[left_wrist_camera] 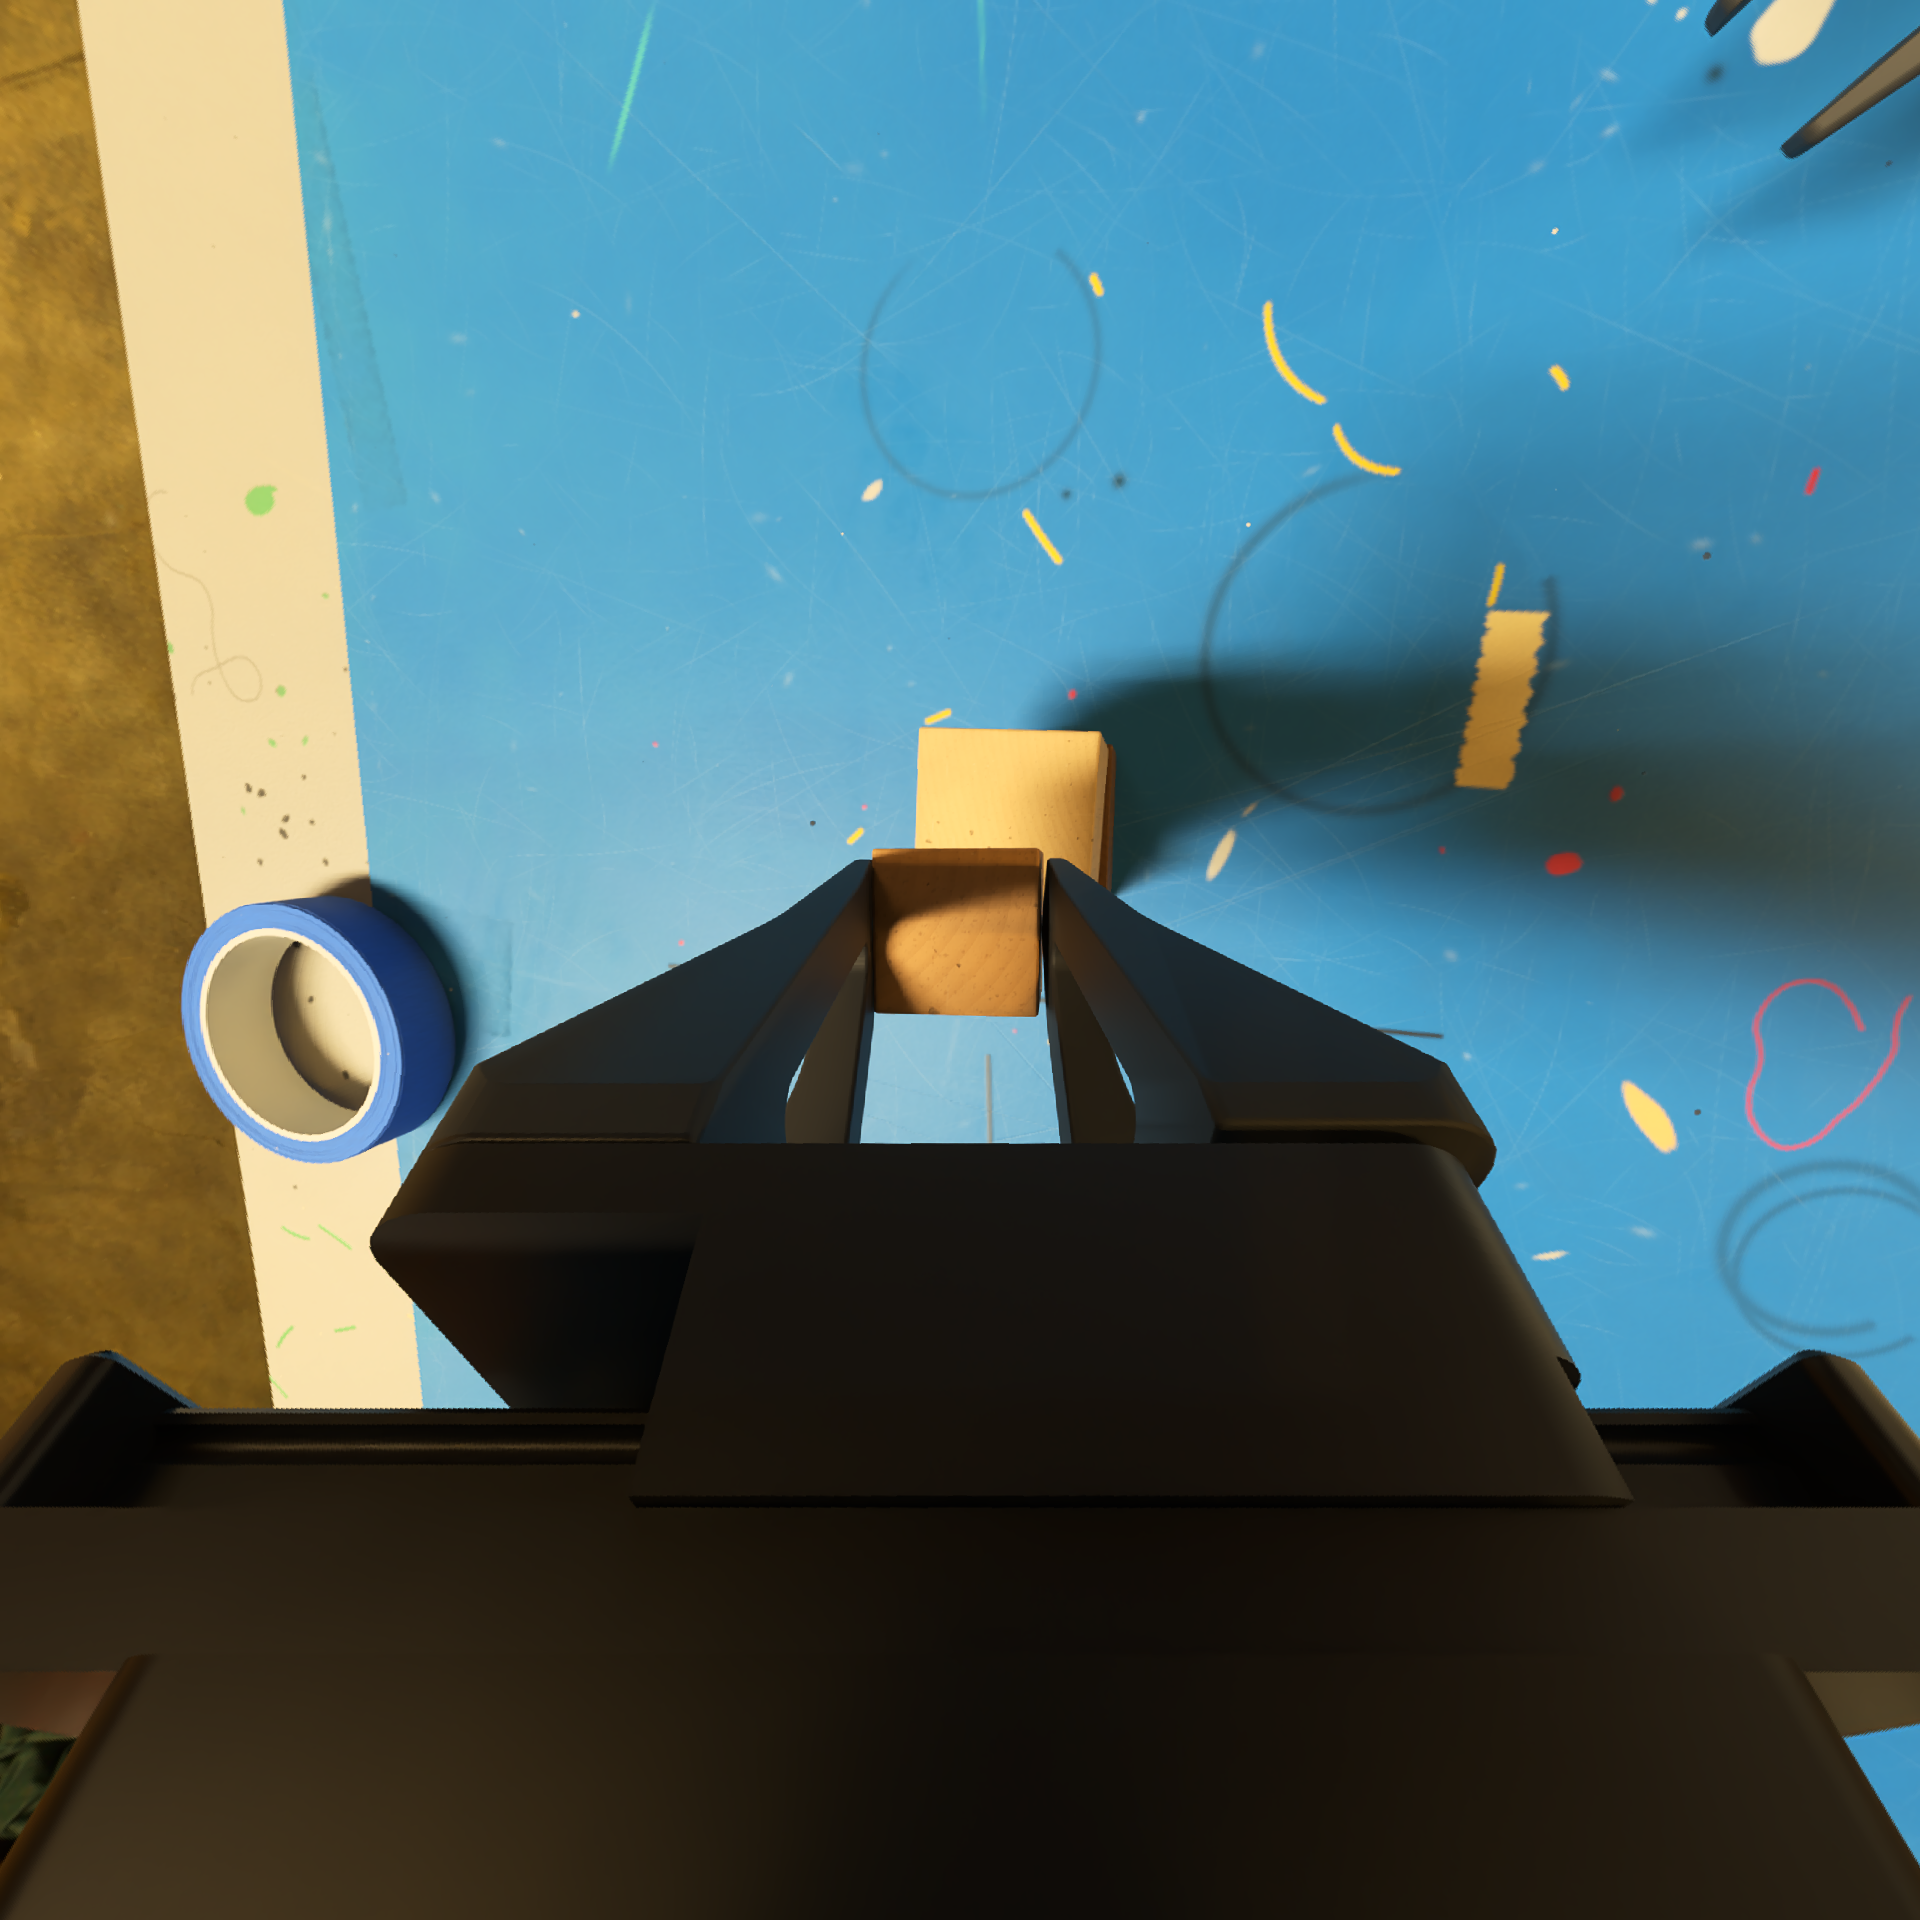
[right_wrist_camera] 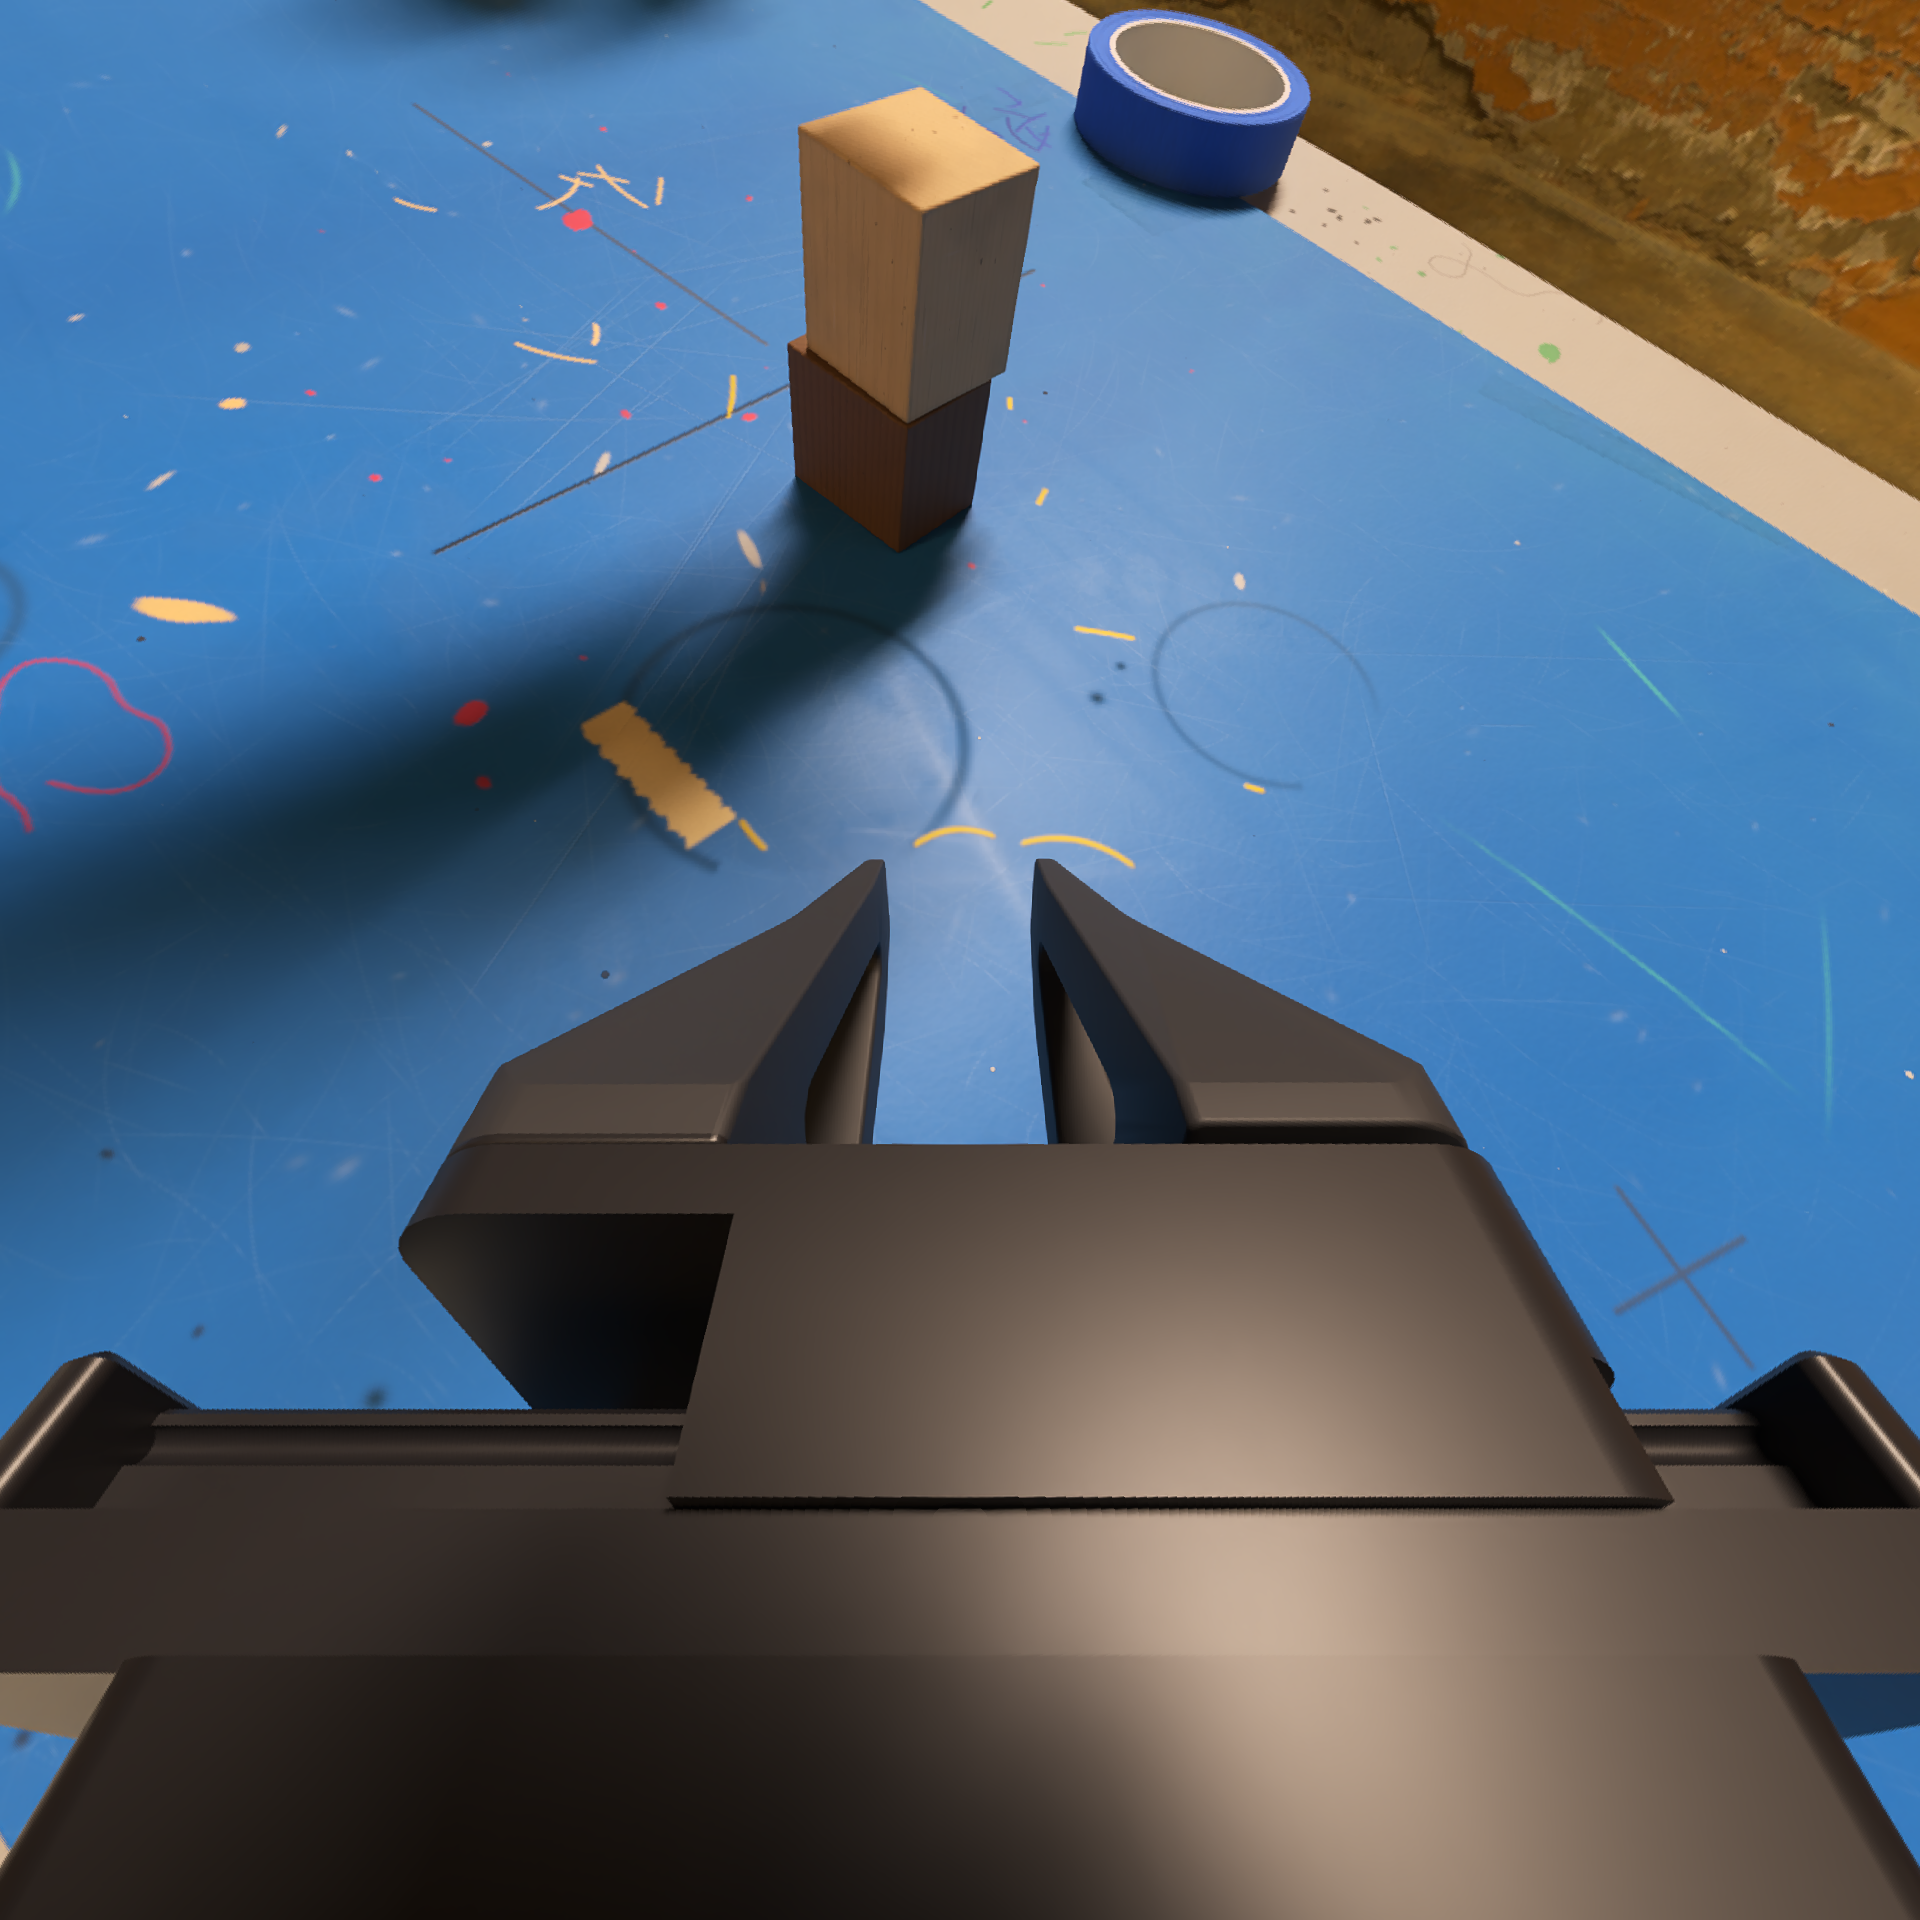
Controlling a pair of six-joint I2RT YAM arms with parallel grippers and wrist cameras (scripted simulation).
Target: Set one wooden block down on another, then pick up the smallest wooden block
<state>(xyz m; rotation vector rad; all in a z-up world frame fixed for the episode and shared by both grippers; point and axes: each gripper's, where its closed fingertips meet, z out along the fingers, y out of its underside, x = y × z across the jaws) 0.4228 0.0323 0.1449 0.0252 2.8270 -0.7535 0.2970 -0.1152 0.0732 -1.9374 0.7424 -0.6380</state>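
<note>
A small wooden cube [left_wrist_camera: 956, 932] is held between the fingers of the left gripper [left_wrist_camera: 958, 883], at the centre of the left wrist view. The fingertips are pressed against two opposite flat sides of the cube, and its top face is seen between them in part shadow. Just beyond the cube, slightly higher in the frame, the pale top of a stack [left_wrist_camera: 1010, 787] is seen from above; whether the cube is touching that stack cannot be told from this angle.

In the right wrist view the stack stands in the upper middle of the frame: a tall pale block [right_wrist_camera: 914, 249] is set on a darker brown block [right_wrist_camera: 883, 452], turned a little out of line with it. The stacking step is judged to be unfinished. The held cube and the left gripper are not seen in this view.

The cube is judged to be light, stiff and not fragile, with smooth faces that could slip under a weak grip. Flat parallel sides are the sensible place to be taken, near the middle of their height, as is the case here. The nearby stack could be toppled if it is brushed.

The right gripper [right_wrist_camera: 958, 883] is seen empty, with a narrow gap between its fingers, over the blue mat [right_wrist_camera: 1455, 831], well apart from the stack. A roll of blue tape [right_wrist_camera: 1190, 104] lies at the upper right, near the mat's edge.
</note>
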